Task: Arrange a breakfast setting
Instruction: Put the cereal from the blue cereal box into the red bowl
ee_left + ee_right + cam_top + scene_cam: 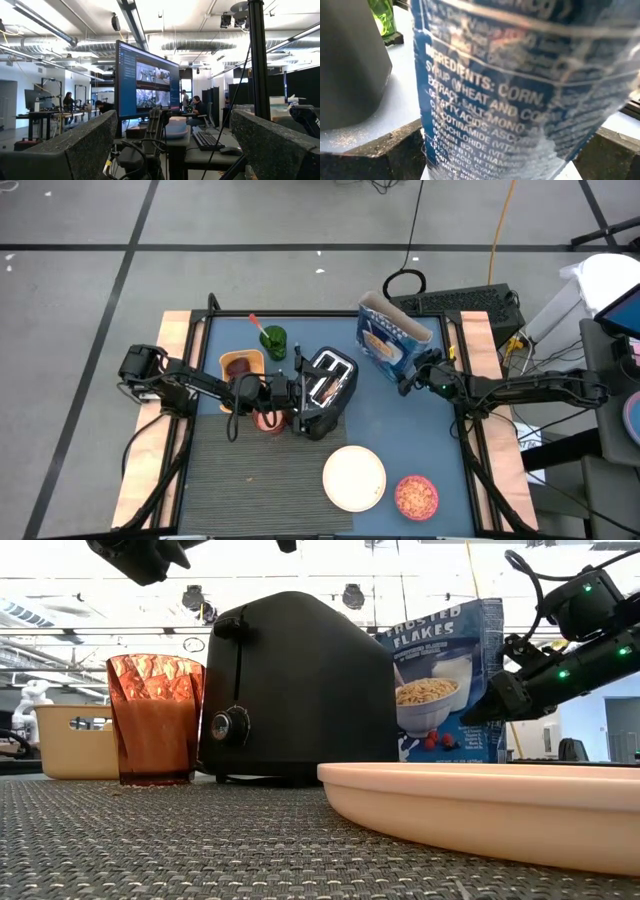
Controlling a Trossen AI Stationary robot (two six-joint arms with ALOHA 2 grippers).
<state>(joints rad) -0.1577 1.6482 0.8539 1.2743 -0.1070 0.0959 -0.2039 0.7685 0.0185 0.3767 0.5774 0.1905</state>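
The round cream plate (354, 477) lies bare at the table's near side, with the pink bowl of cereal (416, 497) to its right. The red-handled spoon (255, 324) stands in a green cup (273, 342) at the far side. My left gripper (290, 392) hangs open above the table beside the black toaster (325, 388), tilted upward, with nothing between its fingers (75, 147). My right gripper (405, 383) is open at the right side of the upright blue cereal box (390, 340). One finger stands on each side of the box's narrow ingredients panel (485, 115). My right gripper comes at the cereal box nearly level from the table's right, its fingers (380, 150) on both sides of the box's lower narrow side (470, 150). I cannot tell whether they touch it. The box stands upright on the table.
An orange square container (242, 365) and a red-brown tumbler (155, 720) sit left of the toaster, under my left arm. A ribbed grey mat (250, 480) covers the near left of the table. A keyboard (460, 302) lies beyond the far right edge.
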